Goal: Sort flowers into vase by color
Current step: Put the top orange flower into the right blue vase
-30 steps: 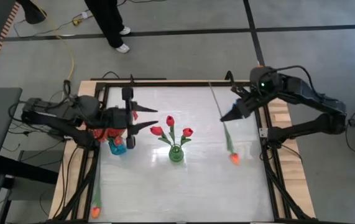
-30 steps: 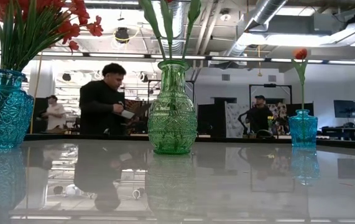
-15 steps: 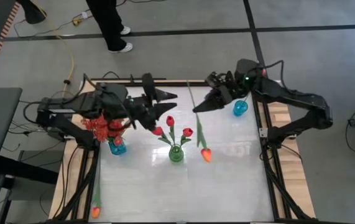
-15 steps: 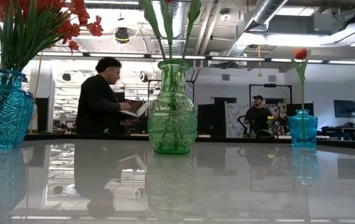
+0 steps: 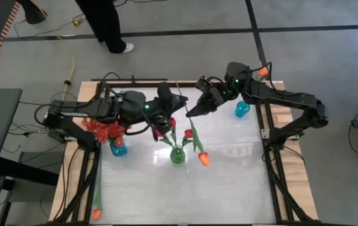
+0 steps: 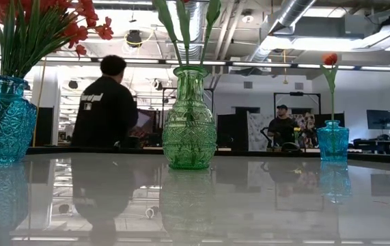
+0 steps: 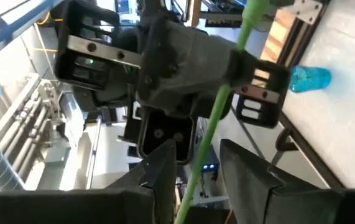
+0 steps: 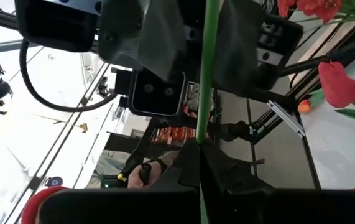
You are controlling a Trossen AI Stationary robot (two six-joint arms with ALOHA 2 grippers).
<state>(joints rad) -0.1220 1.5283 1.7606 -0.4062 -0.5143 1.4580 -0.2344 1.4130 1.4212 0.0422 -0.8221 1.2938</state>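
Since a second ago I have swung both arms from the counter's sides toward its middle, and the single orange tulip on its long green stem (image 5: pixel 193 135) came along with my right one. My right end effector (image 5: pixel 189 113) is clamped on that stem, the bloom hanging low just right of the green glass vase (image 5: pixel 177 156) holding red tulips (image 5: pixel 171 122). My left end effector (image 5: pixel 180 99) faces the right one, fingers (image 7: pixel 165 167) apart on either side of the same stem, not yet pinching.

The white counter (image 5: pixel 229 188) in front of the vase is open. Left stands a blue vase of bushy red sprays (image 5: pixel 106 130); an orange tulip (image 5: pixel 97 204) lies just inside the left rail. Far right sits a small blue vase (image 5: pixel 242 109).
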